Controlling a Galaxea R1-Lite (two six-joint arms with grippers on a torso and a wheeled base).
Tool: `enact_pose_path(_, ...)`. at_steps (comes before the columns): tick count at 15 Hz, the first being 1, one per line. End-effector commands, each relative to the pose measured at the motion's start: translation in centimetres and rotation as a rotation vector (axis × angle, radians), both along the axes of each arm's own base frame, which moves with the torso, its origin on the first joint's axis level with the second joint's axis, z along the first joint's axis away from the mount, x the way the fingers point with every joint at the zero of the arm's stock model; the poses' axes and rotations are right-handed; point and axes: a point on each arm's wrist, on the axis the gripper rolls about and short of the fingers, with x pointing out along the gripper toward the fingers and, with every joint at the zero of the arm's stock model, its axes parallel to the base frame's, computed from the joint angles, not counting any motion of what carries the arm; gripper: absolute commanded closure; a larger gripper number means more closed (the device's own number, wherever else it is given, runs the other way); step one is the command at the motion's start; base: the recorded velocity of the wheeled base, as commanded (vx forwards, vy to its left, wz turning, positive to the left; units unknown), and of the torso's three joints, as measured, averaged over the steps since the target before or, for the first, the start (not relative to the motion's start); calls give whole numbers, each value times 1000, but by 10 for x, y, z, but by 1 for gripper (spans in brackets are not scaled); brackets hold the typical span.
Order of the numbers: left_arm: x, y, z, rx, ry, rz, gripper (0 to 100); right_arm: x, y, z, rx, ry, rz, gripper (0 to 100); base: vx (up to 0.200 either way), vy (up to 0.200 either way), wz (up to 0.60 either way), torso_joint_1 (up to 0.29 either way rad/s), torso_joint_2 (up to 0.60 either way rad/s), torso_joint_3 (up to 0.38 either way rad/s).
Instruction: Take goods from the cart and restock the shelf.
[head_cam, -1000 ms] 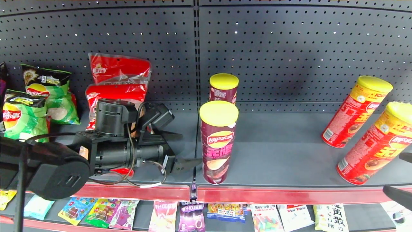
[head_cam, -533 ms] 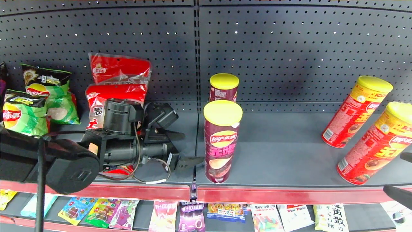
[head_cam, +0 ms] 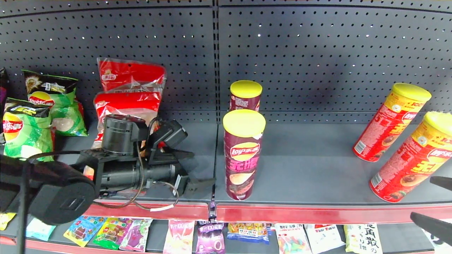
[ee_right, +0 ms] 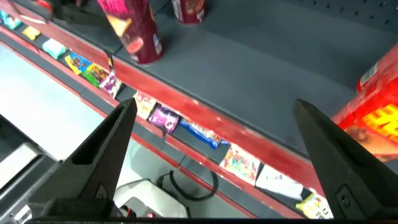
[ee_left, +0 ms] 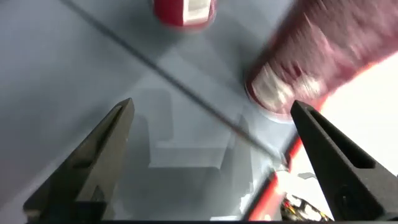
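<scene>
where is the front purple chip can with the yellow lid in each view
Head view: the front purple chip can stands upright near the middle, at the shelf's front.
Left wrist view: blurred, the can has its base on the grey shelf close to the front edge.
Right wrist view: the can stands just behind the front edge, the rear purple can beyond it.
Shared landmark: the red shelf edge.
</scene>
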Motion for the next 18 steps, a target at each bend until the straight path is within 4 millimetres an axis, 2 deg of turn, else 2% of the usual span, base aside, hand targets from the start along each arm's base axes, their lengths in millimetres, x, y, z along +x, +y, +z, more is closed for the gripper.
enact_pose_path(1, -57, 33, 26, -20, -73, 78, 0, -5, -2, -10, -6, 9, 0, 0, 0, 0, 0, 0, 0, 0)
enact_pose_path(5, -142, 81, 45, -26, -62, 387, 0, -36, -15, -34, 15, -45, -6, 0, 0, 0, 0, 0, 0, 0)
enact_pose_path(7, -186, 105, 45, 8, -44, 496, 0, -50, -22, -50, 17, -83, -66, 0, 0, 0, 0, 0, 0, 0)
enact_pose_path(8, -188, 106, 45, 9, -44, 497, 0, -51, -22, -50, 16, -83, -69, 0, 0, 0, 0, 0, 0, 0)
enact_pose_path(9, -226, 126, 39, 62, -47, 605, 0, -57, -26, -59, 11, -106, -143, 0, 0, 0, 0, 0, 0, 0)
enact_pose_path(10, -240, 135, 33, 73, -64, 682, 0, -59, -27, -63, 6, -114, -185, 0, 0, 0, 0, 0, 0, 0)
enact_pose_path(12, -261, 144, 25, 50, -96, 824, 0, -62, -30, -74, -17, -118, -311, 0, 0, 0, 0, 0, 0, 0)
enact_pose_path(13, -266, 145, 22, 45, -104, 863, 0, -63, -31, -77, -24, -114, -343, 0, 0, 0, 0, 0, 0, 0)
enact_pose_path(15, -277, 145, 2, 24, -97, 1046, 0, -64, -32, -82, -50, -95, -481, 0, 0, 0, 0, 0, 0, 0)
enact_pose_path(18, -291, 146, -26, -19, -147, 1060, 0, -76, -32, -95, -76, -48, -598, 0, 0, 0, 0, 0, 0, 0)
